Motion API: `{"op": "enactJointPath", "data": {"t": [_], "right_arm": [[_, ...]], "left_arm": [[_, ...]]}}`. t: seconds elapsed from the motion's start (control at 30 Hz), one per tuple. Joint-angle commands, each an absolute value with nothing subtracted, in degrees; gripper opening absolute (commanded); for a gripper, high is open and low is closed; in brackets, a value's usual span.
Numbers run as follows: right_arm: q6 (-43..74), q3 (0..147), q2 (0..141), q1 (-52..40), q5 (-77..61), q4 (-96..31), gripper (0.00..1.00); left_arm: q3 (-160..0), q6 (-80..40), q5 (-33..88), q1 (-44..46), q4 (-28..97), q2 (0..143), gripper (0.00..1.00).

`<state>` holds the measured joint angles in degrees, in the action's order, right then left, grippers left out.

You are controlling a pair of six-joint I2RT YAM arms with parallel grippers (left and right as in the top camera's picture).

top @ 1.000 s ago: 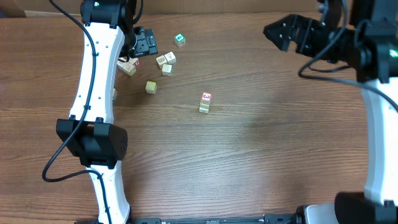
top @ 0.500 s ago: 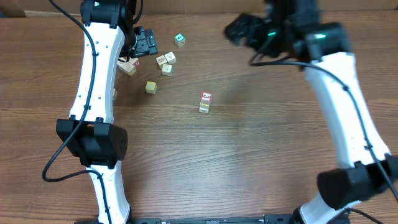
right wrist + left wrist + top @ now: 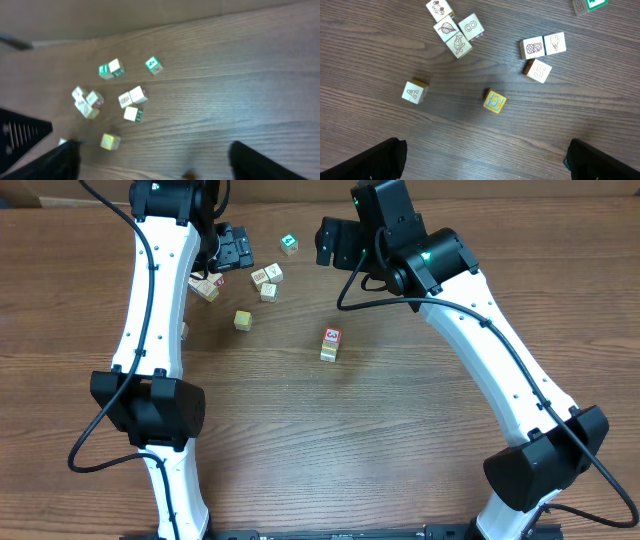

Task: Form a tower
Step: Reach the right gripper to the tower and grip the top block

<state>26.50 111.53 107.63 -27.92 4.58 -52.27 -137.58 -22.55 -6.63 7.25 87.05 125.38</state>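
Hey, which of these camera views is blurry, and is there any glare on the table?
Right wrist: blurred all over, the prints on the cubes cannot be read. Left wrist: sharp, the yellow cube shows a crisp print. Overhead: in focus, evenly lit, no strong glare on the table, and the tower stands out clearly.

Tower (image 3: 329, 345) stands on table (image 3: 400, 430), near centre. Loose cubes (image 3: 266, 280) lie behind-left, mostly close together; one cube (image 3: 243, 320) before them.
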Motion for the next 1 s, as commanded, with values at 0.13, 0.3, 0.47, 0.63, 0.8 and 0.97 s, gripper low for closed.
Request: {"op": "enactJointPath", "data": {"t": [0.13, 0.3, 0.47, 0.63, 0.8, 0.97], "right_arm": [[29.87, 112.84, 107.72, -27.42, 6.37, -55.83, 0.77], [32.95, 112.84, 109.89, -29.56, 6.39, -61.23, 0.76], [36.03, 112.60, 115.24, -31.83, 5.23, -63.86, 0.78], [38.52, 112.46, 120.75, -34.68, 3.03, -64.27, 0.78], [40.75, 112.46, 124.29, -35.62, 3.60, -66.22, 0.82], [40.75, 112.46, 126.74, -35.33, 3.88, -69.21, 0.91]], "left_arm": [[-138.47, -23.35, -6.37, 7.27, 86.94, 124.60, 1.00], [-138.47, -23.33, -6.37, 7.27, 86.96, 124.60, 0.99], [-138.47, -23.33, -6.37, 7.27, 86.94, 124.60, 1.00], [-138.47, -23.33, -6.37, 7.27, 86.94, 124.60, 1.00], [-138.47, -23.35, -6.37, 7.27, 86.94, 124.60, 1.00], [-138.47, -23.35, -6.37, 7.27, 86.94, 124.60, 1.00]]}}
